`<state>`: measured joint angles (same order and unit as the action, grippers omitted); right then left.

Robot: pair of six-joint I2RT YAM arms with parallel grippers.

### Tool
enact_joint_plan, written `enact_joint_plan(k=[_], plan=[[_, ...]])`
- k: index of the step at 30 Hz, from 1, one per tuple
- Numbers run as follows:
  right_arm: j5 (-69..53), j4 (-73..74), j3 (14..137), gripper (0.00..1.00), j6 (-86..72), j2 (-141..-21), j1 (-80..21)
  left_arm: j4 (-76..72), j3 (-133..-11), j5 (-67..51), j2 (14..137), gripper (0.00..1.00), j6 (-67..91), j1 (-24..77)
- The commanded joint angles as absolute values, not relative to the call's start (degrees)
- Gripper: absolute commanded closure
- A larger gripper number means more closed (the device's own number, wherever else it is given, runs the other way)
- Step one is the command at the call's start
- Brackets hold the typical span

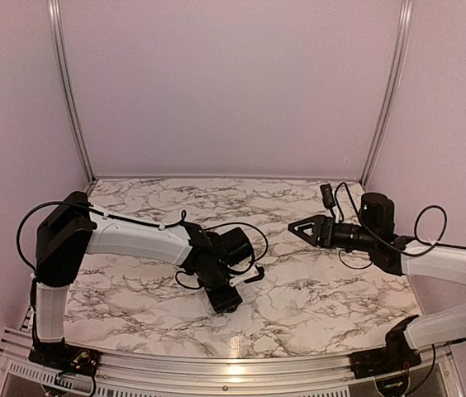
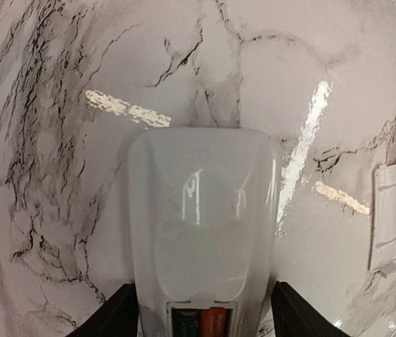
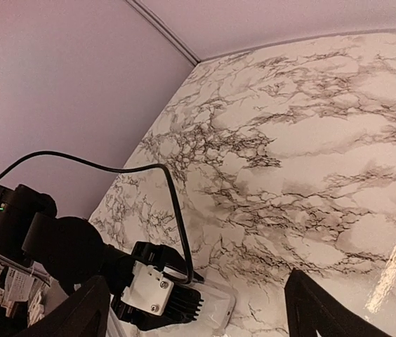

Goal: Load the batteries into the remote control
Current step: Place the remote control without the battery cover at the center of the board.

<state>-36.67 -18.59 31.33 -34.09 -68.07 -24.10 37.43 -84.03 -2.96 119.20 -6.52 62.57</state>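
The remote control (image 2: 198, 203) lies back-up on the marble table, its recess open at the near end. In the recess sit two batteries side by side, one red (image 2: 214, 321) and one dark green (image 2: 184, 323). My left gripper (image 2: 203, 288) straddles the remote, its black fingers (image 2: 114, 316) open along both long sides. In the top view the left gripper (image 1: 223, 298) is low over the remote (image 1: 231, 312) at the table's middle front. My right gripper (image 1: 299, 225) is open and empty, raised above the table's right side. The right wrist view shows the remote (image 3: 215, 309) under the left gripper (image 3: 156, 295).
A small plain white flat piece (image 2: 387, 217) lies on the table to the right of the remote. Purple walls with metal corner posts (image 1: 68, 91) close the back and sides. A metal rail (image 1: 233, 364) runs along the front edge.
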Motion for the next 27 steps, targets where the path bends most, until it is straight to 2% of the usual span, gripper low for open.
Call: enact_joint_plan(k=[1,2,3,9,15,19,22,27], plan=[[-33.0,-14.4,31.6,0.07,-30.4,-63.1,-23.5,40.9,-84.7,-2.8,120.4,0.29,-7.7,62.3],[-31.9,-13.9,31.5,0.02,-30.5,-62.0,-23.4,40.9,-84.9,-2.8,119.9,0.27,-7.9,62.3],[-31.3,-13.7,31.3,0.01,-30.5,-61.1,-23.2,40.9,-85.3,-2.8,119.5,0.27,-7.9,62.3],[-28.7,-10.6,31.3,0.01,-29.9,-55.8,-21.7,38.9,-86.2,-2.3,114.2,0.24,-6.7,62.4],[-31.4,-5.1,32.6,0.02,-24.5,-52.3,-21.5,26.8,-74.4,-0.5,102.3,0.24,-3.6,62.3],[-34.9,3.3,35.0,0.09,-21.2,-53.0,-21.6,16.0,-61.0,-7.2,91.9,0.34,-7.8,63.4],[-36.0,5.5,34.8,0.1,-20.6,-54.0,-21.6,13.6,-55.8,-7.8,87.7,0.41,-17.0,67.3],[-39.8,4.7,34.1,0.07,-21.4,-58.1,-21.6,20.5,-59.5,-10.8,92.4,0.46,-28.6,70.1]])
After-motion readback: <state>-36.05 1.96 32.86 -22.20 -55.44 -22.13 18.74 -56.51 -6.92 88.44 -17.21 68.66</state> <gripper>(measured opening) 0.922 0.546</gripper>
